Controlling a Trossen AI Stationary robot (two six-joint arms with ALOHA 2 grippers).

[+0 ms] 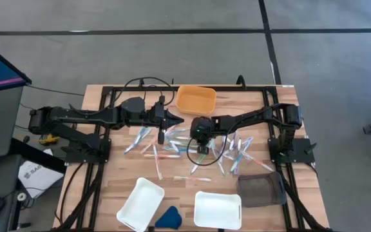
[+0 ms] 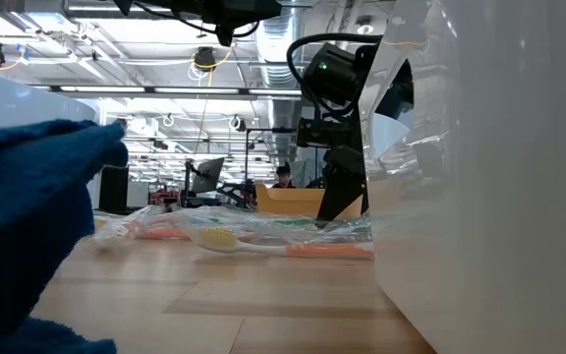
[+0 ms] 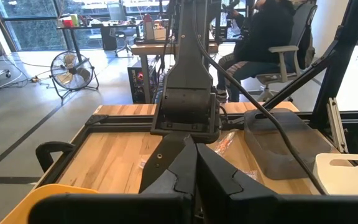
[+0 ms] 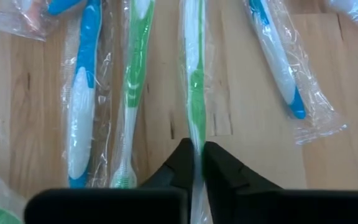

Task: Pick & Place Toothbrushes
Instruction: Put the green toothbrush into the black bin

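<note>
Many toothbrushes in clear wrappers, blue, green, orange and white, lie scattered flat on the wooden table [image 1: 108,161] around its middle [image 1: 172,145]. My right gripper [image 4: 196,158] slants down among them [image 1: 199,147] and is shut on a green-and-white toothbrush [image 4: 195,81]. A second green one [image 4: 133,87] and a blue one [image 4: 82,93] lie beside it. My left gripper [image 3: 196,168] hangs shut and empty above the table, left of centre [image 1: 171,121]. My right gripper pinches the green-and-white toothbrush between its two fingers [image 4: 180,163], through the clear wrapper, on its two long sides where the green turns white [image 4: 196,135]. The fingers come slanting down from above. The toothbrush lies flat on the table, stretching away from the fingers.
An orange bin [image 1: 196,98] stands at the far middle. Two white trays [image 1: 140,203] [image 1: 218,209] and a dark blue wedge [image 1: 168,218] sit at the near edge, and a dark grey tray [image 1: 261,188] at the near right. Black frame rails run along both sides.
</note>
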